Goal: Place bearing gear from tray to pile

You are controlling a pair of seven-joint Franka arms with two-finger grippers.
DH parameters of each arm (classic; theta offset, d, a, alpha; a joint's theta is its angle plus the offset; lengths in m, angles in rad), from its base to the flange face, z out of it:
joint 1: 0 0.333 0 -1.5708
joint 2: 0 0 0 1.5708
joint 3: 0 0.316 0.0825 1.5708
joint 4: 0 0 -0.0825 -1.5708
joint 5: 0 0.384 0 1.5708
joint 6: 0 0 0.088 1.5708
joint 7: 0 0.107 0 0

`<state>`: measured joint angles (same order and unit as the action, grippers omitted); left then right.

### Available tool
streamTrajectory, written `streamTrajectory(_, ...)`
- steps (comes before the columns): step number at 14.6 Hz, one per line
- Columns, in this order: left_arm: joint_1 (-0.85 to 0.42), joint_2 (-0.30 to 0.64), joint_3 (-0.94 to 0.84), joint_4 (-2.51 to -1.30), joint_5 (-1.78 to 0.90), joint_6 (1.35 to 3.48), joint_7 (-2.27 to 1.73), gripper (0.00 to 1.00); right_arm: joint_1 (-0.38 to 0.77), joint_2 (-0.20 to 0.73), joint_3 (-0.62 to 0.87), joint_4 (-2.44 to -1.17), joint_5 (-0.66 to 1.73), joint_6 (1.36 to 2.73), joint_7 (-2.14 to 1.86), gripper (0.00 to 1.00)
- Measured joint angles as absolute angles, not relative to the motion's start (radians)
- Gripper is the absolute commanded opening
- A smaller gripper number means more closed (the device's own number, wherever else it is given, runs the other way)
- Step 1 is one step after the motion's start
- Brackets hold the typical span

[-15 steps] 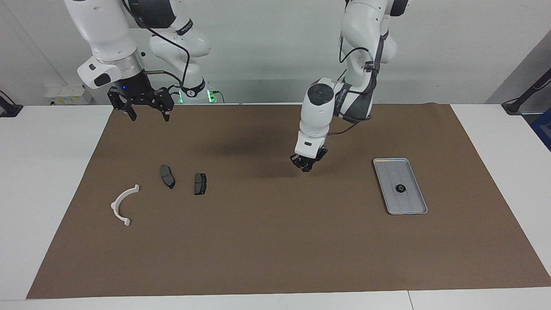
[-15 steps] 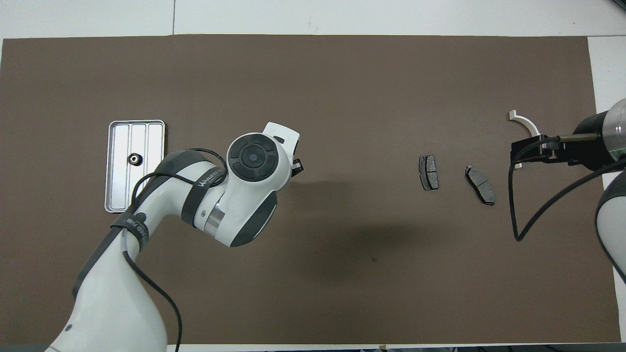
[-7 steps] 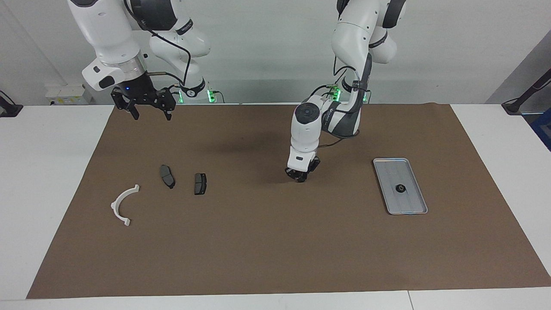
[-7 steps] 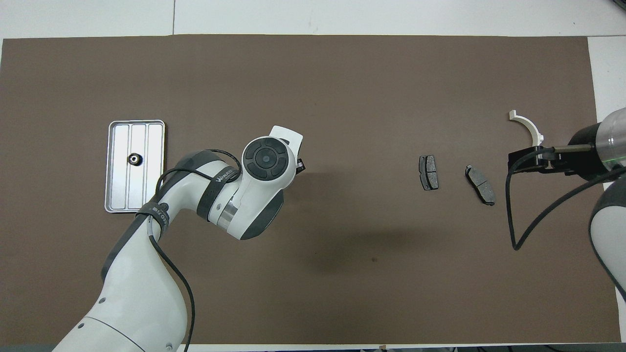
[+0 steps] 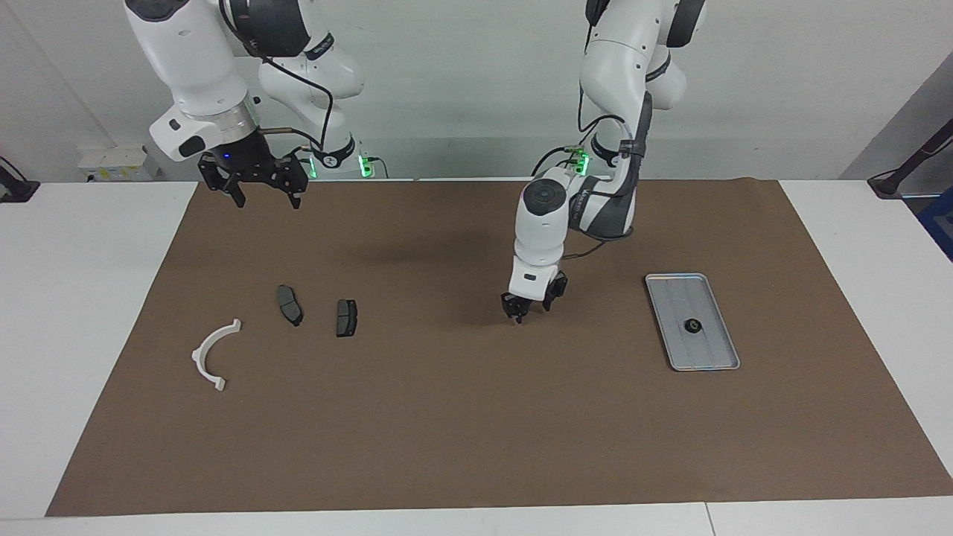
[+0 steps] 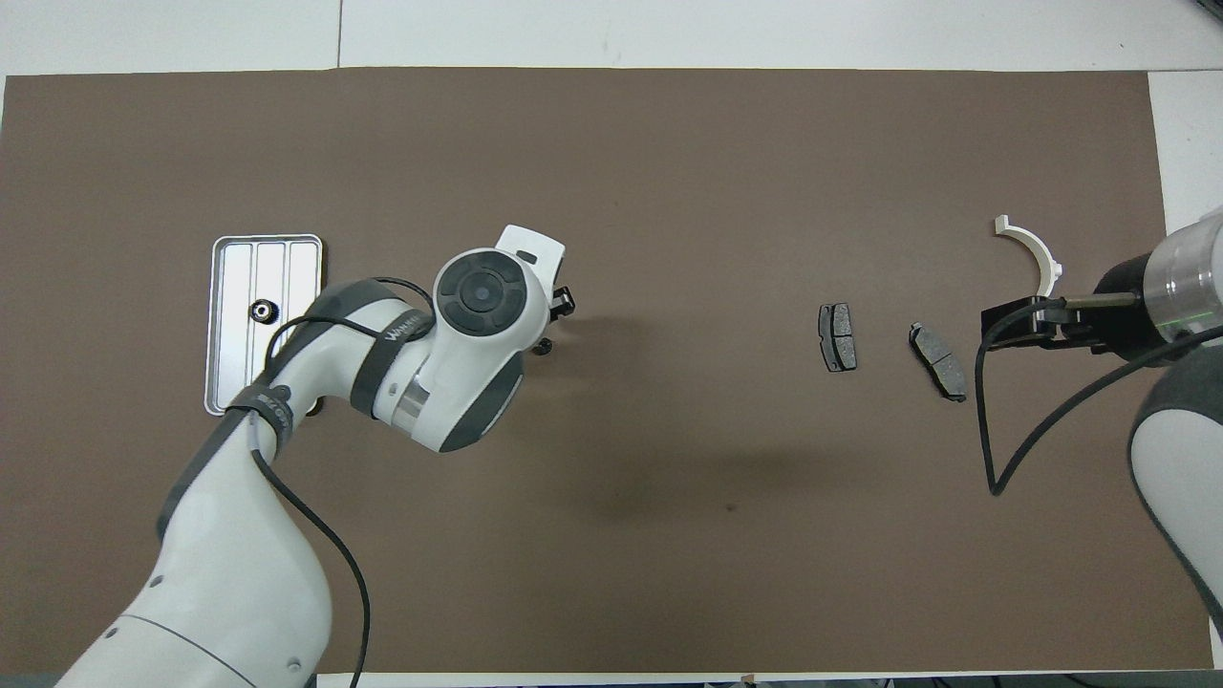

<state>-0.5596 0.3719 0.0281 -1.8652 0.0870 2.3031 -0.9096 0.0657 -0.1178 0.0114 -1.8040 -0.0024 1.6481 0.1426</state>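
- Black bearing gear sits mid-tray – toward the left arm's end of the table, well apart from the pile.
- Your left gripper, nearer arm, hangs low over bare mat between tray and pile – gear lies tray-ward.
- Fingers now parted, shut a second ago.
- Right gripper waits open, raised.

You get bright, even light from above. Soft dark shadows on brown mat under arms. Mild sheen on metal tray. Focus sharp, no blur, edges straight.
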Motion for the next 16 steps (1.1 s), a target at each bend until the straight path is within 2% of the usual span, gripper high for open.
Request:
streamTrajectory(5, -0.228, 0.242, 0.035, -1.865, 0.076, 2.177, -0.424, 0.99, 0.202, -0.111, 0.016, -1.897, -0.002, 1.78, 0.382, 1.0)
streamTrajectory(9, -0.023, 0.231, 0.036, -1.99, 0.051, 2.244, -0.114, 0.98, 0.366, -0.029, 0.018, -1.938, -0.002, 1.963, 0.673, 1.0)
streamTrajectory(13, -0.008, 0.232, 0.022, -2.067, 0.048, 2.326, -0.092, 0.97, 0.512, 0.142, 0.019, -1.928, -0.001, 2.137, 0.928, 1.0)
streamTrajectory(16, -0.009, 0.235, 0.015, -2.077, 0.048, 2.345, -0.092, 0.96, 0.557, 0.262, 0.018, -1.841, -0.001, 2.188, 1.065, 1.0)
